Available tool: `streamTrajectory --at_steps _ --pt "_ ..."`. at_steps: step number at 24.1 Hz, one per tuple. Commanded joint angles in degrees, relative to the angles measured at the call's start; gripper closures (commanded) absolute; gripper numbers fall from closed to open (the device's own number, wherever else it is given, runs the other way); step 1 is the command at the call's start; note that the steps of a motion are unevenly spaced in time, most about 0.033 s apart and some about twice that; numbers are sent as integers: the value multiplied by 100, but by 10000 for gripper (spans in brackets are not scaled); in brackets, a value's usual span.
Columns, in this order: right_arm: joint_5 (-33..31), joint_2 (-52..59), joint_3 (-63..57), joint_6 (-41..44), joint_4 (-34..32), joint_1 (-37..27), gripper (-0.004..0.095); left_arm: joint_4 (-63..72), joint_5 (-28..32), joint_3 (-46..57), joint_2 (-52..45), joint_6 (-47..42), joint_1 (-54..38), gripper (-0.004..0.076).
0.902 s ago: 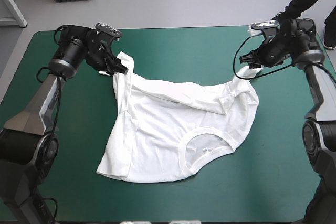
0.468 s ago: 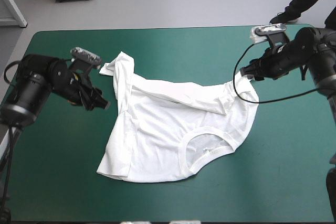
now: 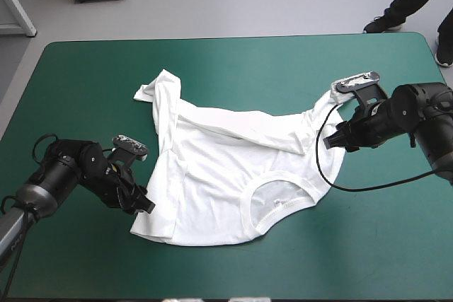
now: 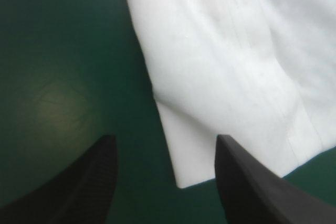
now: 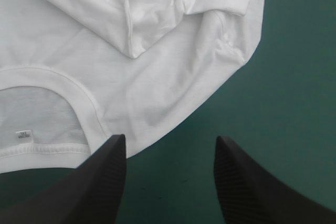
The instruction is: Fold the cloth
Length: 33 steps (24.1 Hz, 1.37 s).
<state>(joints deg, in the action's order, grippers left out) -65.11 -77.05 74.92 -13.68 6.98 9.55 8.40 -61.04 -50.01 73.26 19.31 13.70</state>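
At lower left of frame: left gripper (image 3: 144, 205) brought to T-shirt (image 3: 233, 175) corner, jaws spread | right gripper (image 3: 330, 143) spread, raised at right | regrasp expected.

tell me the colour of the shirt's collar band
White collar band, matching the T-shirt; right wrist view shows it best.

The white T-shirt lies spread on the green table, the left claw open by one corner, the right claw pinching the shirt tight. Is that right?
Not quite. The right gripper is open too: the right wrist view shows its fingers apart, the edge of the T-shirt ahead of them, unpinched. The T-shirt does lie spread on the table, the left gripper open by a corner.
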Motion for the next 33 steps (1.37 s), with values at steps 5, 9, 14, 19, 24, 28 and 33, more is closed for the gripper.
streamTrajectory --at_steps 5,9,14,19,24,28,33 --pt "247 212 125 11 -59 3 412 313 464 34 212 217 241 310" --pt "247 212 125 11 -68 3 412 309 487 34 694 207 272 310" --pt "265 212 125 11 -68 5 412 309 660 34 1073 156 272 310" --pt "376 161 115 11 -309 5 412 590 700 34 1332 156 272 330" --pt "674 -446 115 11 -611 5 412 730 608 34 1483 276 320 718" --pt "1027 -1304 149 24 -1079 -7 410 724 576 34 1483 276 454 733" --pt "1141 -2100 386 181 -1361 -16 362 735 530 34 1483 276 454 733"
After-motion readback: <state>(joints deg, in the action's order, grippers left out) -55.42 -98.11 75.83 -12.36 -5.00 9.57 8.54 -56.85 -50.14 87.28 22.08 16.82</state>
